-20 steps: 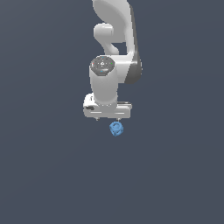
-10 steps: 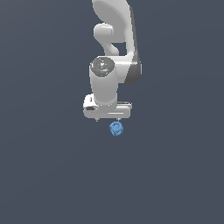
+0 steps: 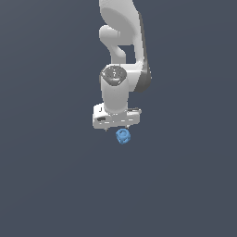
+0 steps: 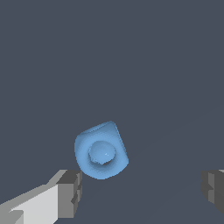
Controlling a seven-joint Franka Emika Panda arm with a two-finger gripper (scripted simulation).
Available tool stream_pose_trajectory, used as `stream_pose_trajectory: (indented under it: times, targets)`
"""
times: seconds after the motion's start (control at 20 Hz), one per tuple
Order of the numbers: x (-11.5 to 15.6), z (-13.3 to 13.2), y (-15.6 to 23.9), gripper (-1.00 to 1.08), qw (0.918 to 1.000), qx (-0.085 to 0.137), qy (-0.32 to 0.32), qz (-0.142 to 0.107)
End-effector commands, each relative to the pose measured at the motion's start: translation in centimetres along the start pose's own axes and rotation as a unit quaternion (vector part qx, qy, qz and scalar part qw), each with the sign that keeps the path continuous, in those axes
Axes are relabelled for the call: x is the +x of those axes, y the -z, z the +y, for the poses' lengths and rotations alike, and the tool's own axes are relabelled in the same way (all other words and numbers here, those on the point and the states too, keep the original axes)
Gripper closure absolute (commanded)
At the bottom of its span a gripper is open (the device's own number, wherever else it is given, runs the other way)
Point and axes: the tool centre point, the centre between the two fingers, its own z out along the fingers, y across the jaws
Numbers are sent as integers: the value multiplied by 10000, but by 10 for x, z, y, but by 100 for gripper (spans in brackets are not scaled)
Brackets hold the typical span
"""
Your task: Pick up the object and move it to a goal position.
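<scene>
Here, fingers (image 4: pixel 70 192) spread wide, holding nothing, blue object (image 4: pixel 101 150) between, untouched.

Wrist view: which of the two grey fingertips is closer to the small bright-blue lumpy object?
The grey fingertip joined to the white finger body; the bright-blue object is close to it, the other fingertip stands apart.

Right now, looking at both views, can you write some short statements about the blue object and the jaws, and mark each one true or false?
1. The jaws are closed tightly on the blue object. False: they stand wide apart, and the object is not between the fingers.
2. The blue object is much smaller than the gripper. True.
3. In the exterior view, the object lies below the gripper. True.
4. Two blue objects are visible. False: only one.
5. The object is red. False: it is bright blue.
</scene>
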Motion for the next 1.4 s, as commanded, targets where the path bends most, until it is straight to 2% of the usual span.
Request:
stream_pose_trajectory:
  times: [0.0,0.35,0.65,0.9,1.35]
  targets:
    - [-1,-5,-8,-92,9994,-24,343,24]
    - [-5,-21,-30,-92,9906,-84,1363,100]
    - [-8,-30,-41,-92,9816,-108,1903,144]
    - [-9,-34,-45,-92,9774,-116,2105,161]
    - [-9,-34,-57,-92,9775,-114,2102,159]
